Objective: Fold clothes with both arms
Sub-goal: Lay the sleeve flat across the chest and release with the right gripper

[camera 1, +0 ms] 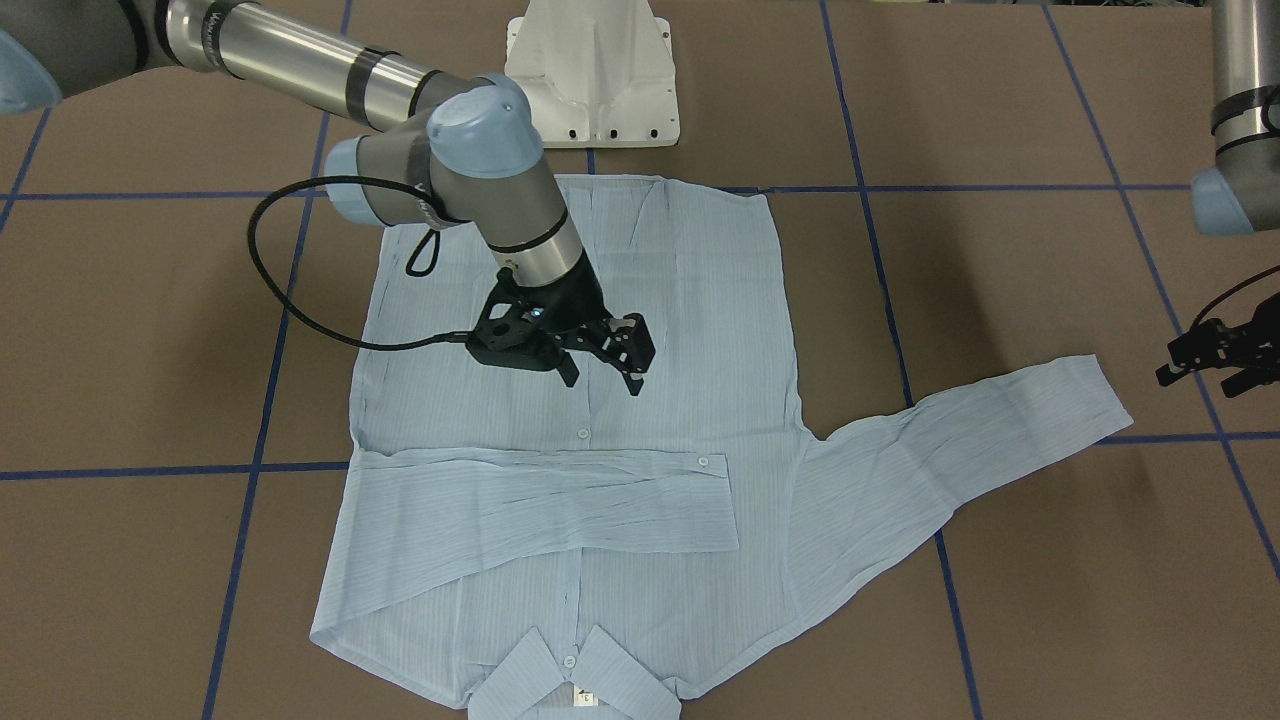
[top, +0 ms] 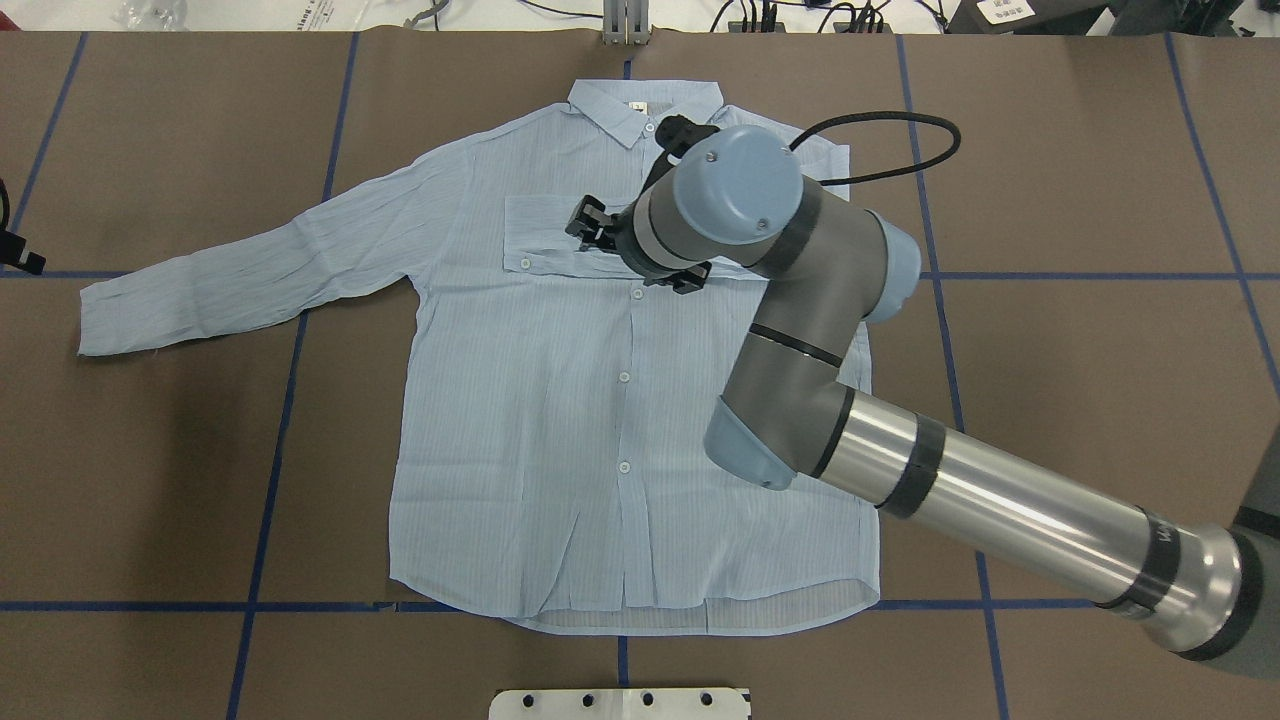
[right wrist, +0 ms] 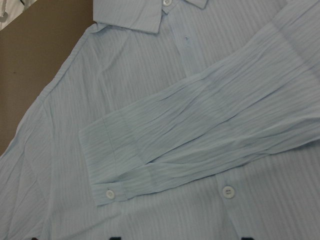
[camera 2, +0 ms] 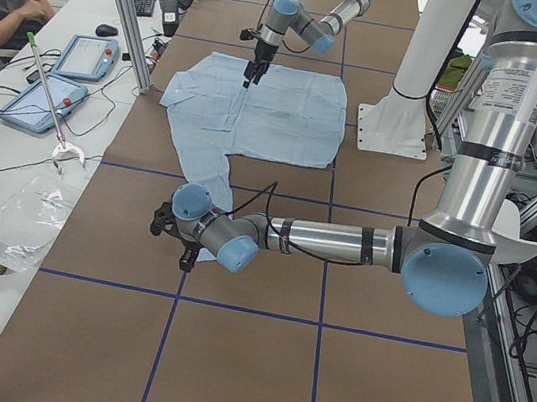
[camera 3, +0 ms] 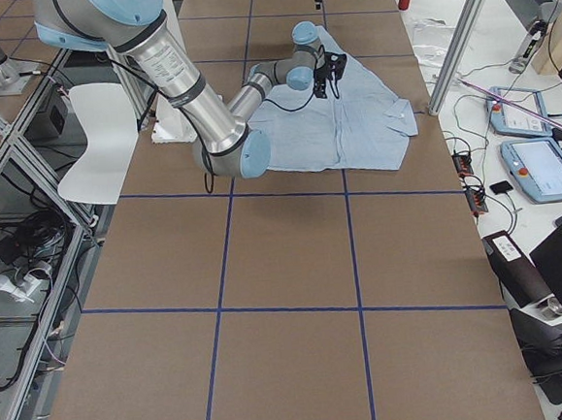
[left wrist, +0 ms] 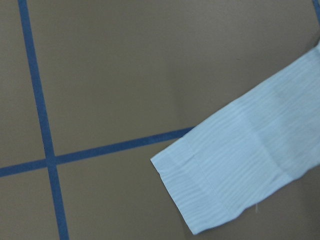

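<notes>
One pale-blue striped shirt [camera 1: 700,330] lies flat and buttoned, front up, on the brown table [camera 1: 1000,250] marked with blue tape lines. Its hem is the end nearest the white pedestal [camera 1: 592,80], and its collar [camera 1: 575,675] is the end farthest from that pedestal. The sleeve on the robot's right side [camera 1: 540,500] is folded across the chest, and its buttoned cuff [camera 1: 703,461] reaches past the button line. The other sleeve [camera 1: 960,440] stretches straight out from the body on the robot's left side, lying flat on the table.

Over the shirt front, between the folded sleeve and the pedestal, the right gripper [camera 1: 604,382] hangs with its two black fingers spread apart and nothing between them. It points down at the cloth near the button line. The fingertips do not touch the fabric.

Farther from the pedestal than the hem, just beyond the end of the outstretched sleeve, sits the left gripper [camera 1: 1215,365]. It is partly cut off by the picture edge. Its fingers look parted and hold nothing, clear of the cuff.
</notes>
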Tool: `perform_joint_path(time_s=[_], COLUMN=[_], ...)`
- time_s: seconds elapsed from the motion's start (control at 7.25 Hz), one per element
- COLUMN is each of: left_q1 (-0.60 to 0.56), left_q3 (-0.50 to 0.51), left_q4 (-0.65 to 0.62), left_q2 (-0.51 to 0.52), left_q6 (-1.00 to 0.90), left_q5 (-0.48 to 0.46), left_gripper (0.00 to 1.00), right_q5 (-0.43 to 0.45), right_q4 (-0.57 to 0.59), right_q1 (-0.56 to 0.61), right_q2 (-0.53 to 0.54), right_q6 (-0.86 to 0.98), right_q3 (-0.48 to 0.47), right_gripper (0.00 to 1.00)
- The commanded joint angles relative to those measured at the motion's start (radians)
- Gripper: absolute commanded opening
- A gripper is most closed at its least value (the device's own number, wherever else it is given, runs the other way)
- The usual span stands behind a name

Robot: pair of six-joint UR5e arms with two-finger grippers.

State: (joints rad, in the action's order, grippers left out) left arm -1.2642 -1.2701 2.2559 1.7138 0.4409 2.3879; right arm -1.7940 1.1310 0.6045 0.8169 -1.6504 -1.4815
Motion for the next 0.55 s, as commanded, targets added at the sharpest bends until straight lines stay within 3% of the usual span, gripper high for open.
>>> perform_joint_path(time_s=[0.0,0.41], left_q1=[0.04,0.068], left_q3=[0.098,0.098], left_q4=[0.163,0.168], left_q2=[0.013,0.03], left_q6=[0.068,0.076], left_q5=[-0.01,-0.019], left_gripper=[0.8,0.79], right_q5=[-0.066,-0.09], right_q4=[0.004,0.003], right_q1=[0.043,0.05], right_q2=[0.117,0.194], right_q6=[0.006,0.009], right_q3=[-0.101,-0.164], right_gripper=[0.85,0.89])
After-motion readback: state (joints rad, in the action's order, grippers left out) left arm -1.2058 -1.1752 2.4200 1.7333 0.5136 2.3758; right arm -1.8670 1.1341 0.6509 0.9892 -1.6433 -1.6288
